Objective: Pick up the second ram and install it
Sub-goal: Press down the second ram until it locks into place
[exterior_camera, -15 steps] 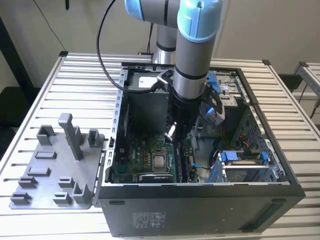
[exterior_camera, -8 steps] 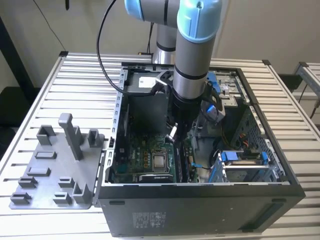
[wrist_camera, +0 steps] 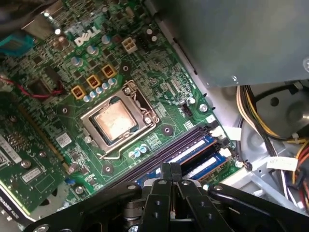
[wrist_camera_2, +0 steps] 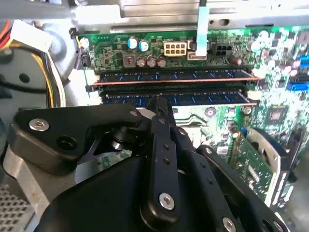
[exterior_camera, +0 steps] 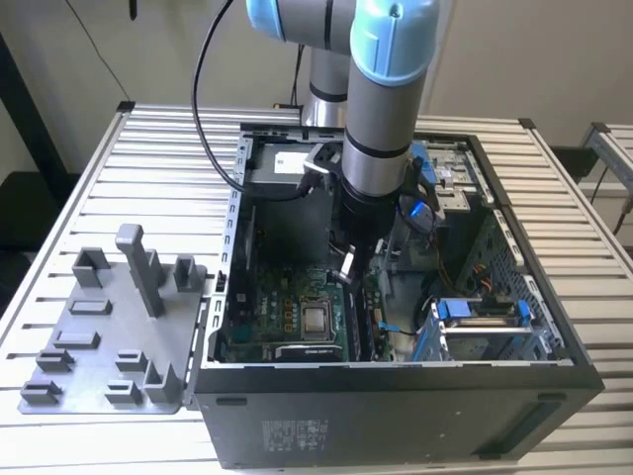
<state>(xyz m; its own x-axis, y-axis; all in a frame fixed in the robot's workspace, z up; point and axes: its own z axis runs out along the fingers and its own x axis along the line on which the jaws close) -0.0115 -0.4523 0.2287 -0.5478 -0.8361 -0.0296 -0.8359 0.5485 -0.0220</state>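
The second ram (wrist_camera_2: 203,98) is a slim blue stick with a white label. It stands on edge in a motherboard slot, right beside another like stick (wrist_camera_2: 193,75). My gripper (wrist_camera_2: 157,100) is shut, with its fingertips pressed together on the top edge of the second ram near the stick's middle. In the first wrist view the closed gripper (wrist_camera: 171,168) sits over the row of memory slots (wrist_camera: 193,152). In the exterior view my gripper (exterior_camera: 348,280) reaches down inside the open computer case (exterior_camera: 396,396).
The processor socket (wrist_camera: 116,121) lies beside the slots. Yellow and black cable bundles (wrist_camera: 260,121) run along the case wall. A drive cage with blue tabs (exterior_camera: 480,317) stands at the exterior view's right. A grey tray with upright posts (exterior_camera: 109,336) sits outside the case on the slatted table.
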